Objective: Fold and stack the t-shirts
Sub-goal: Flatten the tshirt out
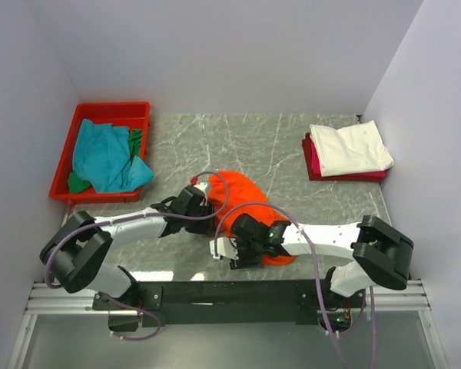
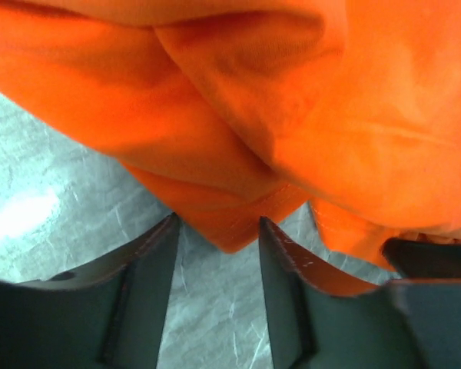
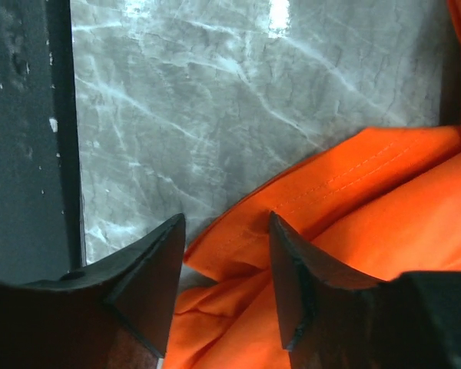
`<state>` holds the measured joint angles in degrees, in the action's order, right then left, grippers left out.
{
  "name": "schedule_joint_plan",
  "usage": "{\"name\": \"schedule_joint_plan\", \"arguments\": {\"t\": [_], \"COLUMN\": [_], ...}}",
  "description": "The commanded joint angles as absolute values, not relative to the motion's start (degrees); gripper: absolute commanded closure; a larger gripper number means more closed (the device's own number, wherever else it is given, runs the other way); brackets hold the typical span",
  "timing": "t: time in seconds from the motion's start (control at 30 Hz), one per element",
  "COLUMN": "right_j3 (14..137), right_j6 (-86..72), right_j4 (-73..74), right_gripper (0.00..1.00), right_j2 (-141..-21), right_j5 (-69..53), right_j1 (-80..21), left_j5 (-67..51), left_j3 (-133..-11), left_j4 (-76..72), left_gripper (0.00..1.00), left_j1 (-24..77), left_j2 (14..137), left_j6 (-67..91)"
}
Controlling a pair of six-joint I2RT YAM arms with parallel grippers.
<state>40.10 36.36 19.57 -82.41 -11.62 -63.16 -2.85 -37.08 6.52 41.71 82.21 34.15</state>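
Marble table point(image 1: 276, 146), orange shirt point(image 1: 242, 192) bunched toward the front. Your left gripper point(image 2: 219, 223) and right gripper point(image 3: 227, 219) — both jaws apart, shirt hem between them.

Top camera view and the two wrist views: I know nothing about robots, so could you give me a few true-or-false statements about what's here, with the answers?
1. The orange t-shirt lies crumpled on the table between the two arms. True.
2. The red tray is empty. False: it holds a teal shirt and a green one.
3. A white shirt lies on top of a magenta-red one at the far right. True.
4. The left gripper is clamped shut. False: its jaws stand apart, with a tip of the orange hem between them.
5. The right gripper is open at an edge of the orange t-shirt. True.
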Motion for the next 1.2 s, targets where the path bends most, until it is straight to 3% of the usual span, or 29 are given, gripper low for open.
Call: {"name": "schedule_joint_plan", "arguments": {"t": [0.0,0.17,0.3,0.37,0.4,0.47,0.83,1.17], "right_j3": [40.3,40.5,40.5,40.5,40.5,40.8,43.4,59.3], "right_j6": [35.7,35.2,35.0,34.7,34.5,34.3,38.1,41.4], "right_j4": [19.3,19.7,20.4,20.6,20.8,21.3,28.3,34.5], "right_gripper": [0.47,0.57,0.71,0.83,0.90,1.00,1.00,1.00], "right_j2": [-84.5,-85.4,-85.0,-84.5,-84.4,-83.5,-67.3,-50.0], "right_j5": [-9.8,-8.1,-7.0,-6.4,-6.1,-5.6,-12.5,-6.5], "right_j1": [-63.5,-63.5,-62.8,-62.1,-61.6,-60.6,-49.9,-34.9], "left_j5": [-2.2,-2.1,-2.4,-2.0,-1.8,-0.9,-0.3,-0.2], "left_j3": [-38.2,-38.6,-38.4,-38.1,-37.5,-37.2,-39.6,-61.6], "left_j4": [5.3,4.8,4.5,4.2,4.1,4.7,10.9,21.5], "left_gripper": [0.50,0.58,0.82,0.88,1.00,1.00,1.00,1.00], "left_j1": [41.9,41.9,42.0,41.9,41.9,41.9,41.9,41.8], "left_j2": [84.2,86.6,88.3,88.3,88.1,87.3,67.9,56.0], "left_j6": [34.2,33.8,33.0,33.1,33.0,33.0,28.0,19.1]}}
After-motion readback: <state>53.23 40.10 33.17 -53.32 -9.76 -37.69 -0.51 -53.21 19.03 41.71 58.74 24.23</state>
